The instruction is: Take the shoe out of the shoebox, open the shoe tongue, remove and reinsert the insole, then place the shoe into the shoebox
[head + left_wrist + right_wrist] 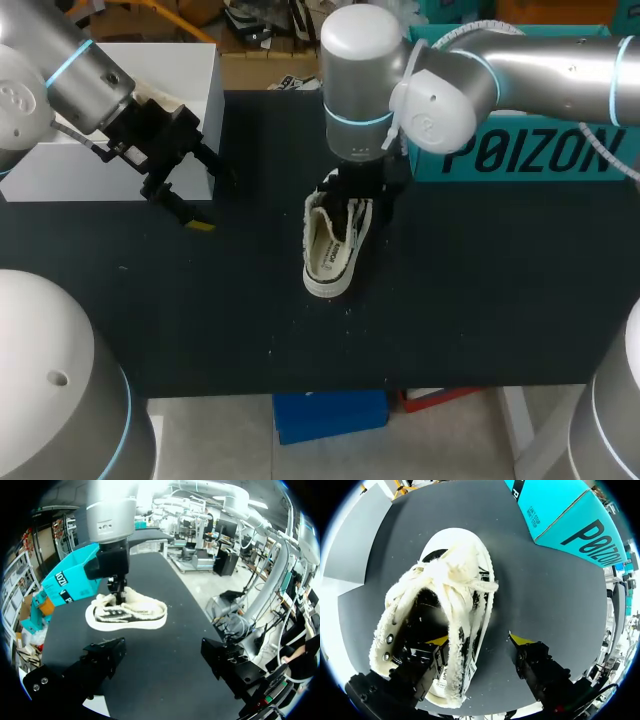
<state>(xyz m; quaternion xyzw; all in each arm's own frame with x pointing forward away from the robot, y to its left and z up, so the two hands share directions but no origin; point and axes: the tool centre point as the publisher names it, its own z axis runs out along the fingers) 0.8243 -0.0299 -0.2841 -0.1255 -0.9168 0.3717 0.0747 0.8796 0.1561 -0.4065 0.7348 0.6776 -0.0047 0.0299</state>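
- Judging progress: the shoe point(328, 250) is out of the shoebox point(520, 155) and stands upright on the counter point(480, 300) near the middle, so the first step looks done.
- Its mouth gapes wide in the right wrist view, so I take the tongue to be opened or nearly so.
- The insole is in the shoe; its print shows inside. I judge that removing it, reinserting it and boxing the shoe are all left to do.
- My right end effector point(479, 639) is open. One finger reaches down inside the shoe, and the other is outside, apart from the side wall.
- My left end effector point(164, 655) is open and holds nothing. It hangs over the counter well left of the shoe, by a white box point(150, 110).
- The shoebox sits at the far right, and its inside is hidden from me.
- The white box is at the far left, with something cream-coloured seen in it.
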